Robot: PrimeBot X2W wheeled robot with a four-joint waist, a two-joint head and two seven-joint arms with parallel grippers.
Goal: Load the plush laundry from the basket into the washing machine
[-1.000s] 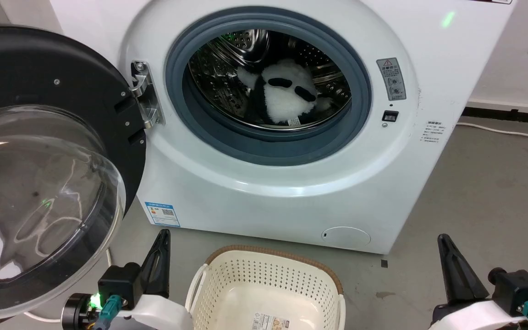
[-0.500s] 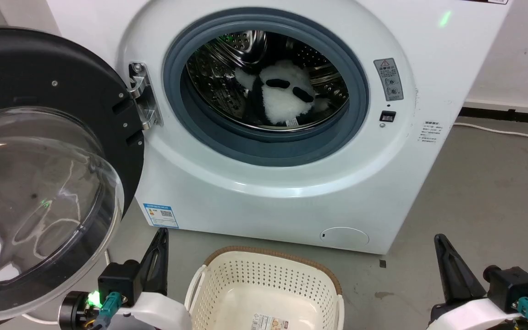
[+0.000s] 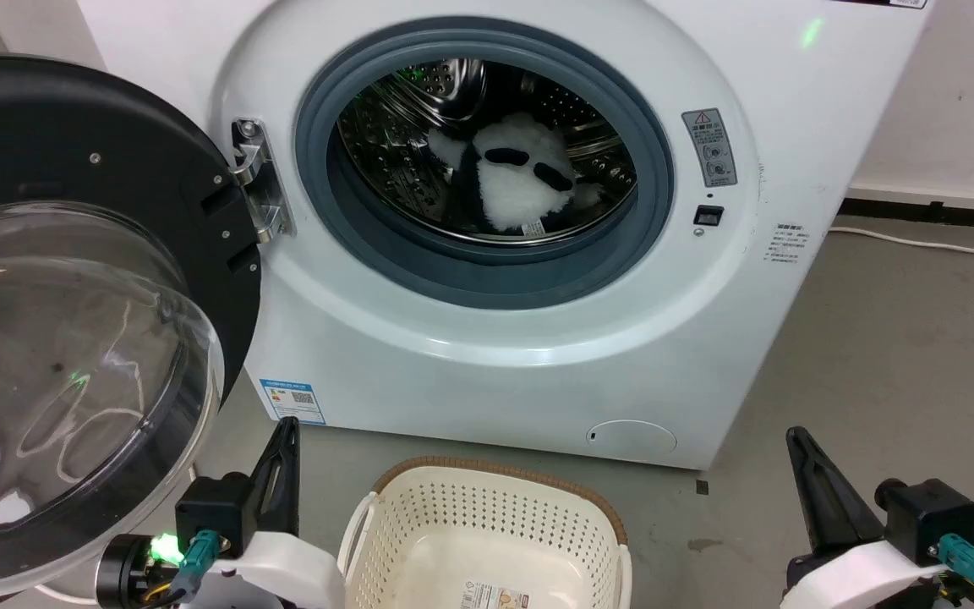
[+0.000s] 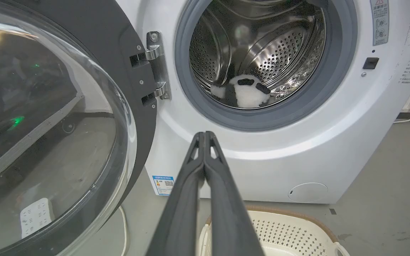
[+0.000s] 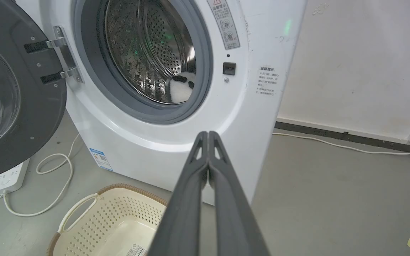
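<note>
The left gripper point(image 4: 204, 134) and right gripper point(image 5: 208, 133) are both closed on nothing, held low either side of the empty basket point(image 3: 487, 507). The plush laundry point(image 3: 514, 182) lies in the drum point(image 3: 385, 144) of the washing machine point(image 3: 487, 338), so loading appears complete.

Grey floor point(image 3: 876, 338) under washing machine point(image 3: 495, 355), basket point(image 3: 487, 507), power strip point(image 5: 11, 176) and white cable point(image 3: 927, 244)

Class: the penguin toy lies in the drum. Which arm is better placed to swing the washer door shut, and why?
Left, probably: the left end effector sits beside the open door; the right end effector is beyond the basket.
</note>
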